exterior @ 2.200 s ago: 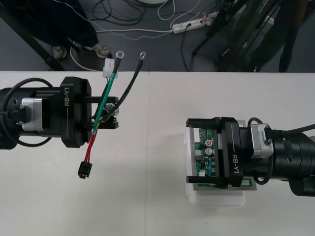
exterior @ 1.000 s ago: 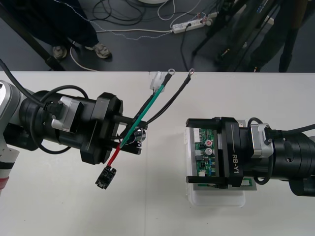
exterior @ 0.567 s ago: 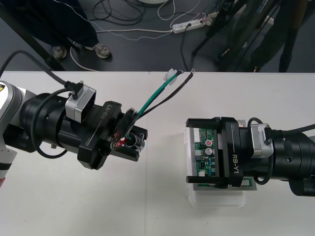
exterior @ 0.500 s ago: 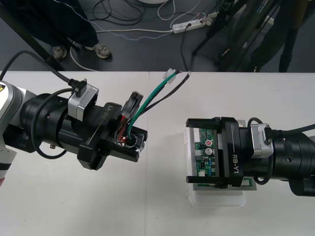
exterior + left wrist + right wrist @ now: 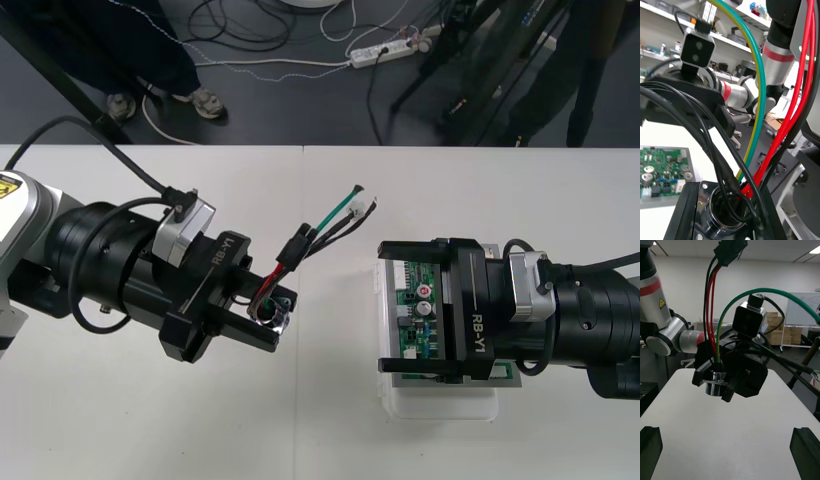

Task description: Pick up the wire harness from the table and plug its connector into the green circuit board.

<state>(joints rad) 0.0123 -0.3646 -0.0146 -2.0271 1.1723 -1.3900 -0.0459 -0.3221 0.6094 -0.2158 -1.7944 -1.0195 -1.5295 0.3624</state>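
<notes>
My left gripper (image 5: pixel 272 312) hangs over the middle of the table, shut on the wire harness's round metal socket (image 5: pixel 277 318). From the socket the red wires climb to the black plug (image 5: pixel 297 244), which sticks up above the gripper. The green and black wires (image 5: pixel 335 222) reach out toward the board. The green circuit board (image 5: pixel 420 318) lies on its white base (image 5: pixel 445 403) to the right, apart from the plug. My right gripper (image 5: pixel 386 306) is open, both fingers well above the board. The right wrist view faces the held socket (image 5: pixel 717 384) and the plug (image 5: pixel 730 249).
The right gripper's two fingers (image 5: pixel 649 450) stand far apart with bare table between them. In the left wrist view the board (image 5: pixel 662 172) lies beyond the socket (image 5: pixel 726 212), under the right gripper's camera (image 5: pixel 696 48). The table's far edge runs behind both arms.
The left arm has moved right toward the board and turned its wrist. The plug swung from hanging below the gripper to standing above it, and the loose wire ends dropped toward the board.
</notes>
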